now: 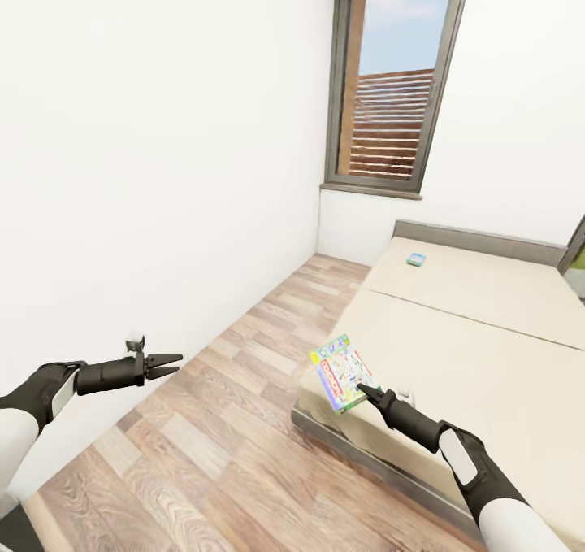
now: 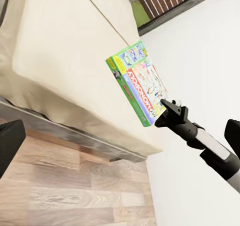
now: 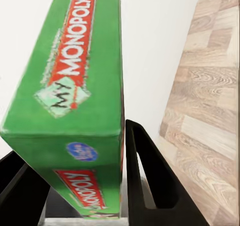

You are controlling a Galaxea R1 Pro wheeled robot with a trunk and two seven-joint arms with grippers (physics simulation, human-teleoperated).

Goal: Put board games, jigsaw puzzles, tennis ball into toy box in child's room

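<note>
My right gripper (image 1: 363,389) is shut on a white-green board game (image 1: 340,371) with red edging, held tilted above the near corner of the bed (image 1: 487,332). The left wrist view shows this board game (image 2: 140,81) pinched at its lower edge by the right gripper (image 2: 167,109). The right wrist view has the box's green "Monopoly" side (image 3: 70,76) between the two black fingers (image 3: 147,176). A small blue board game (image 1: 417,259) lies flat on the mattress near the headboard. My left gripper (image 1: 166,365) hovers open over the wood floor, holding nothing.
A white wall runs along the left, and a tall grey-framed window (image 1: 394,80) stands in the far wall. A strip of wood-plank floor (image 1: 227,422) lies between the wall and the bed's grey frame (image 1: 357,454).
</note>
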